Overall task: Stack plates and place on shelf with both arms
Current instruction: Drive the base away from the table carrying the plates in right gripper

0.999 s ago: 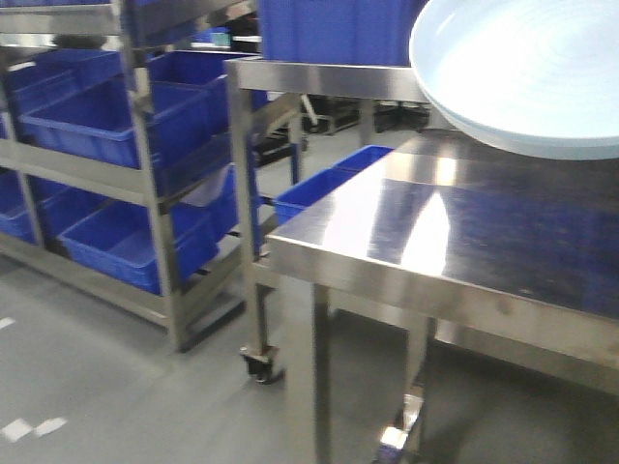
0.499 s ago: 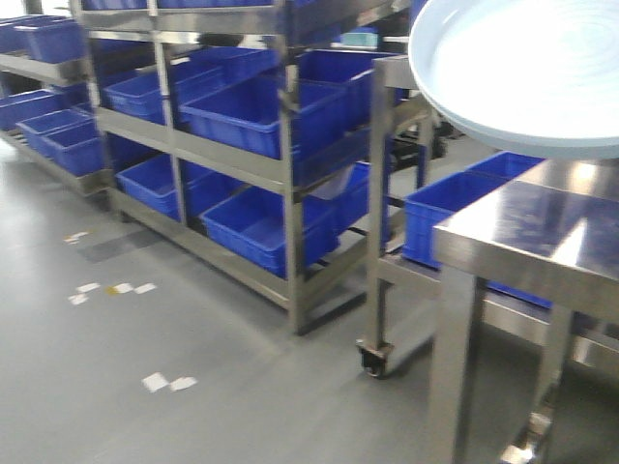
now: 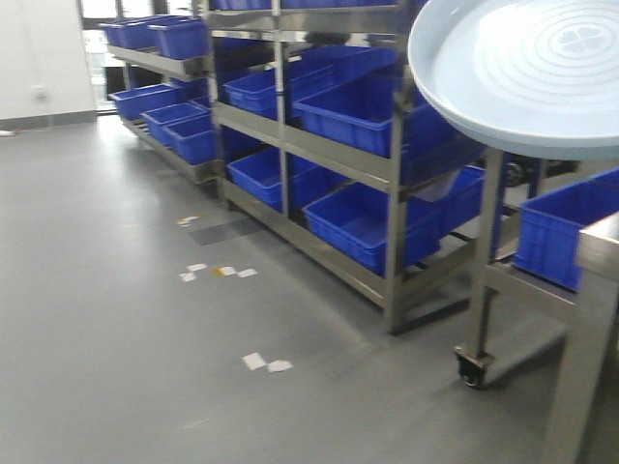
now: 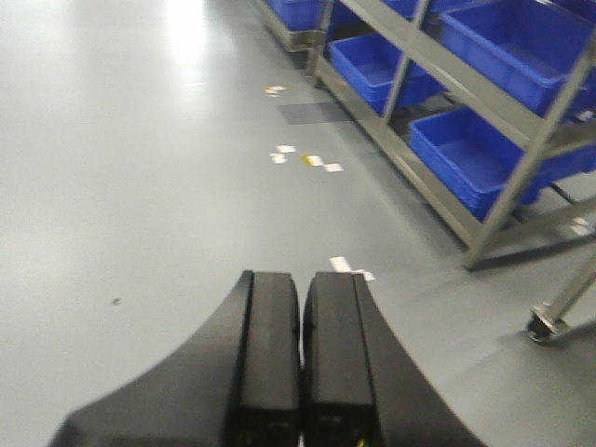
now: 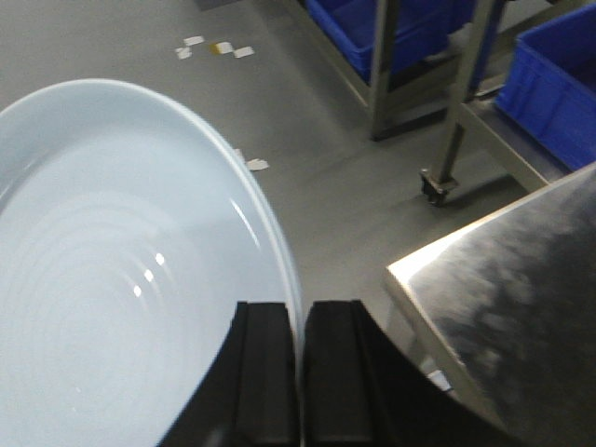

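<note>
A pale blue-white plate (image 3: 522,72) is held high at the top right of the front view. In the right wrist view my right gripper (image 5: 301,307) is shut on the rim of this plate (image 5: 121,279), which fills the left of the frame above the floor. I cannot tell whether a second plate lies under it. My left gripper (image 4: 302,277) is shut and empty, hanging over bare grey floor. The steel shelf (image 3: 387,164) with blue crates stands ahead at centre right, and it also shows in the left wrist view (image 4: 521,177).
A steel table corner (image 5: 521,270) lies just right of my right gripper and shows at the front view's right edge (image 3: 600,242). A castor leg (image 3: 474,362) stands beside it. More crate racks (image 3: 160,68) line the back left. Paper scraps (image 3: 266,362) lie on the floor.
The front view has swung left: the steel table slid out to the right edge and the crate racks and open floor came into view. The plate keeps its place in the frame.
</note>
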Motion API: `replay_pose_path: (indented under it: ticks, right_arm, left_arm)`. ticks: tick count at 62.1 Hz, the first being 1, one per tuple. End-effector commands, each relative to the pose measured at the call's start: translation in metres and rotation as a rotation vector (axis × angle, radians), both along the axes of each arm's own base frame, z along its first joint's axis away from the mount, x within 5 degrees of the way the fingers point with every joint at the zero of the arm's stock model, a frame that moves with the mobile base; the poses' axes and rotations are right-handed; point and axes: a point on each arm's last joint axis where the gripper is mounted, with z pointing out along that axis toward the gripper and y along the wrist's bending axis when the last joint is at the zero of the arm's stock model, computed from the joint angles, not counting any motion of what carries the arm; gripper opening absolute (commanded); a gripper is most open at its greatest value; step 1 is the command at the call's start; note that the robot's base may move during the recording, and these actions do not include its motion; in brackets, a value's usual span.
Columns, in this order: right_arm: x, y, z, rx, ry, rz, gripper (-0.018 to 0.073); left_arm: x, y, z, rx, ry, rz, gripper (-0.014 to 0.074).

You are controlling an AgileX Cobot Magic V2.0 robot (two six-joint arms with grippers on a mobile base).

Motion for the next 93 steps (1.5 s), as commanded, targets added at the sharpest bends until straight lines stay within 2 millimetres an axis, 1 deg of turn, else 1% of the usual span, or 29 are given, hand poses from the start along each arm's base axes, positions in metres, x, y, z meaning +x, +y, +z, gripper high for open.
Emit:
replay_pose_path:
  ticks: [1, 93]
  right_arm:
    - [0.0005, -0.0010, 0.0194, 0.015, -0.128, -0.004, 0.0048]
    - [0.0005, -0.0010, 0.0194, 0.015, -0.128, -0.004, 0.0048]
  left_arm:
    - [0.0017, -0.0016, 0.0148, 0.000, -0.096, -0.019, 0.0090]
    - [0.0017, -0.0016, 0.0148, 0.000, -0.096, -0.019, 0.0090]
